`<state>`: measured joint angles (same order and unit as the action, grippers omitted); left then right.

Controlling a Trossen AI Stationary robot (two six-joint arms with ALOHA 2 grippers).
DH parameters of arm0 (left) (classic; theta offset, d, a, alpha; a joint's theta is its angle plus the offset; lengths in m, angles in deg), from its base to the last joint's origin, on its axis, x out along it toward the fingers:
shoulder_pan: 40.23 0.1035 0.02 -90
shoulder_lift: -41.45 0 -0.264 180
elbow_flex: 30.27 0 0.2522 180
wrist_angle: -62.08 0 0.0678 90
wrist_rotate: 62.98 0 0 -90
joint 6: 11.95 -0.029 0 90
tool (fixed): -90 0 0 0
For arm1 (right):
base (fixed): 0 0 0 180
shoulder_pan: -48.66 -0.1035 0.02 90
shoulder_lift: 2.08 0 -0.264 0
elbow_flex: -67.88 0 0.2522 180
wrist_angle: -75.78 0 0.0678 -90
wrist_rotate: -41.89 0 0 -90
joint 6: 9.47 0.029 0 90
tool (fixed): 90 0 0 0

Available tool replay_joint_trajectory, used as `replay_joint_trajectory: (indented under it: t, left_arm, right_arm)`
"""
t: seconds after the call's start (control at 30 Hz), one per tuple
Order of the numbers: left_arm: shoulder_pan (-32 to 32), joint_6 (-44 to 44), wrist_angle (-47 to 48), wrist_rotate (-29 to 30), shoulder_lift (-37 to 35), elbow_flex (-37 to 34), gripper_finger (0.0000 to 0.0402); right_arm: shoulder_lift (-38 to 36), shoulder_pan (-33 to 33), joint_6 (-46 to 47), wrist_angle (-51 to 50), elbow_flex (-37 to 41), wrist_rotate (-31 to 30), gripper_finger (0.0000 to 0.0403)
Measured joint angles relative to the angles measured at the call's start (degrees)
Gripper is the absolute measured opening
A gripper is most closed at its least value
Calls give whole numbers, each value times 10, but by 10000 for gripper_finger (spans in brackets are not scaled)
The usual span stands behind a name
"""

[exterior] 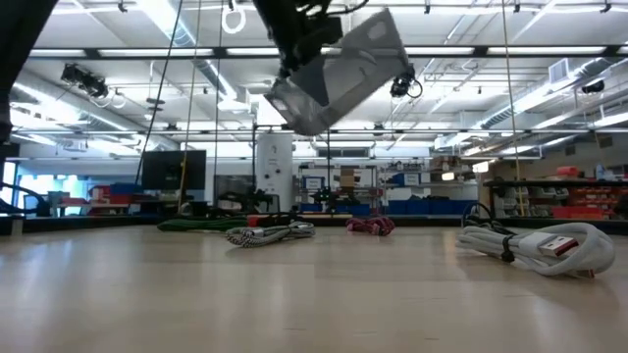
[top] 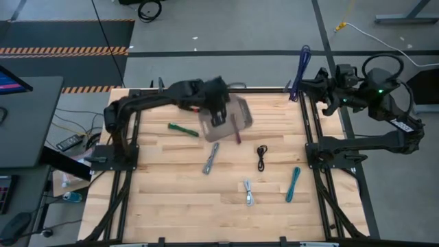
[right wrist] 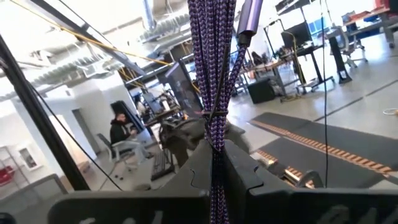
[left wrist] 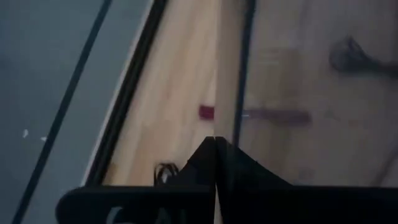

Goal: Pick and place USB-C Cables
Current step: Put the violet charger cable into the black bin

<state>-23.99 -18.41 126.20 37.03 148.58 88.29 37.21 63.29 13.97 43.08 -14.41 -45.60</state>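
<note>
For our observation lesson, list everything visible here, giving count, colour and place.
green cable: one, green, table's left part
maroon cable: one, maroon, below the raised tray
grey cable: one, grey, table's middle
black cable: one, black, right of grey
white cable: one, white, left of teal
teal cable: one, teal, table's right part
purple cable: one, purple, held off the table
tray: one, translucent grey, held above the table
table: one, light wood
person: one, seated, background
left claw: shut on tray
right claw: shut on purple cable
</note>
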Motion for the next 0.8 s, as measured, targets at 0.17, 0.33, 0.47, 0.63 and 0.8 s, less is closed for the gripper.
replay_joint_trajectory:
  t: [0.17, 0.33, 0.47, 0.63, 0.8]
  left_arm:
    - [20, -2, 107, -49, 15, -2, 4]
    - [1, -11, 152, -48, 21, -44, 4]
    - [-12, -16, 130, -47, 27, -82, 4]
    - [-42, 3, 138, -35, 25, -87, 4]
    - [-71, 31, 152, -12, -8, -70, 4]
  right_arm:
    - [1, 1, 4, 0, 0, 1, 17]
    - [1, 1, 2, -4, 0, 1, 17]
    - [1, 1, -5, -7, 0, -1, 17]
    - [15, 1, 4, -66, 0, -4, 17]
    - [51, 1, 10, -166, 0, -51, 17]
